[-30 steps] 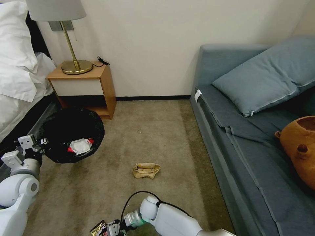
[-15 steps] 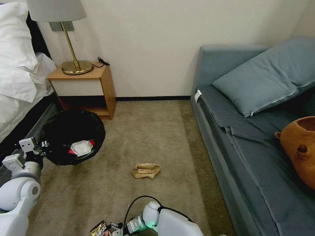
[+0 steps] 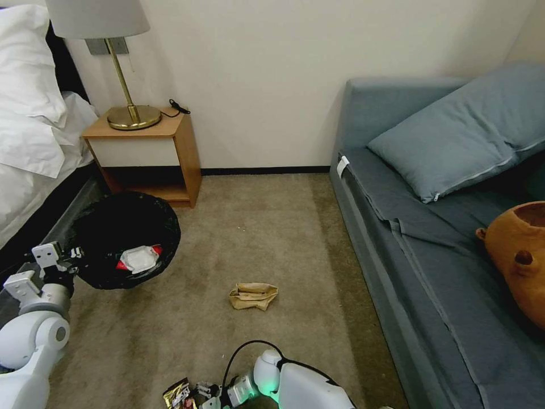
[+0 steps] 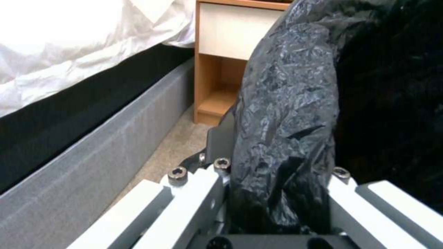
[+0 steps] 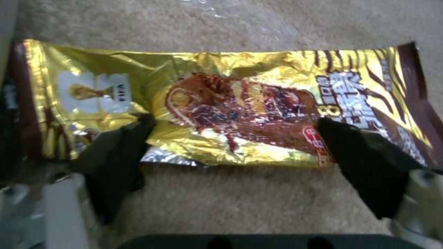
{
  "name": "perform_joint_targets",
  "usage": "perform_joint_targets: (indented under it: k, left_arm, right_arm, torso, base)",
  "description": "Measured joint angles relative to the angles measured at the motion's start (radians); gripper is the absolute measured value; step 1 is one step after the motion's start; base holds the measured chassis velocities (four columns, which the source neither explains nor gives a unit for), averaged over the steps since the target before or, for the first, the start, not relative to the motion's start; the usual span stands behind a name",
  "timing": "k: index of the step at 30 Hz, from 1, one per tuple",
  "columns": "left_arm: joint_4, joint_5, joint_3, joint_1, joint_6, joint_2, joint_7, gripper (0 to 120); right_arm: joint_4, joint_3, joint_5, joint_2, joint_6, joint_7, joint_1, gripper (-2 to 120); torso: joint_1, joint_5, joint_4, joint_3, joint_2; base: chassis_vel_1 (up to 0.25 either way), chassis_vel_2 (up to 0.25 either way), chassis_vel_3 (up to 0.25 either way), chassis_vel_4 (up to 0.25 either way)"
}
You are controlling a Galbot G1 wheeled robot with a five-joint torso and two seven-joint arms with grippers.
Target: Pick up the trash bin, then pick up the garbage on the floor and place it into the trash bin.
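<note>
My left gripper holds the trash bin just above the carpet at the left, shut on its black liner rim. Inside the bin lies a red-and-white snack packet. My right gripper is low at the near edge, next to a gold-brown candy wrapper. In the right wrist view that gripper is open, and its black fingers straddle the flat wrapper on the carpet. A tan paper bag lies on the floor in the middle.
A wooden nightstand with a brass lamp stands against the wall behind the bin. The bed runs along the left. A grey-blue sofa with a pillow and a brown plush bear fills the right.
My right arm has sunk lower toward the carpet over the gold wrapper. The bin and left gripper have dropped slightly.
</note>
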Motion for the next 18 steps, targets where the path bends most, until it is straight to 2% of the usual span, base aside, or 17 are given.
perform_joint_targets:
  k: [4, 5, 11, 13, 17, 18]
  left_arm:
    - [0.000, 0.000, 0.000, -0.002, 0.000, 0.001, 0.000, 3]
    - [0.000, 0.000, 0.001, -0.006, 0.000, 0.001, 0.000, 3]
    - [-0.001, 0.000, 0.006, -0.010, 0.000, 0.001, -0.004, 3]
    - [0.002, 0.002, 0.006, -0.010, 0.000, -0.003, -0.003, 3]
    - [0.007, 0.004, 0.006, -0.009, 0.001, -0.007, -0.002, 3]
    - [0.009, 0.005, 0.007, -0.009, 0.001, -0.009, -0.002, 3]
  right_arm:
    - [-0.005, 0.000, 0.000, 0.000, 0.000, -0.003, 0.005, 84]
    - [-0.007, -0.002, 0.000, 0.000, 0.000, -0.005, 0.010, 78]
    - [-0.011, 0.000, 0.000, 0.000, -0.003, -0.006, 0.027, 65]
    - [-0.018, 0.009, -0.005, 0.000, -0.005, -0.012, 0.038, 54]
    - [-0.022, 0.019, -0.010, 0.000, -0.005, -0.014, 0.047, 45]
    - [-0.025, 0.022, -0.012, -0.001, -0.005, -0.016, 0.048, 38]
  torso:
    - [0.000, 0.0000, 0.0002, 0.000, 0.000]
    - [0.000, -0.0003, 0.0004, 0.000, 0.000]
    - [0.000, 0.0006, 0.0009, 0.000, 0.000]
    - [0.000, 0.0003, 0.0008, 0.000, 0.000]
    - [0.000, 0.0002, 0.0006, 0.000, 0.000]
    - [0.000, 0.0002, 0.0006, 0.000, 0.000]
  base:
    - [0.000, 0.000, 0.000, 0.000]
    - [0.000, 0.000, 0.000, 0.000]
    - [0.000, 0.000, 0.000, 0.000]
    - [0.000, 0.000, 0.000, 0.000]
    - [0.000, 0.000, 0.000, 0.000]
    - [0.000, 0.000, 0.000, 0.000]
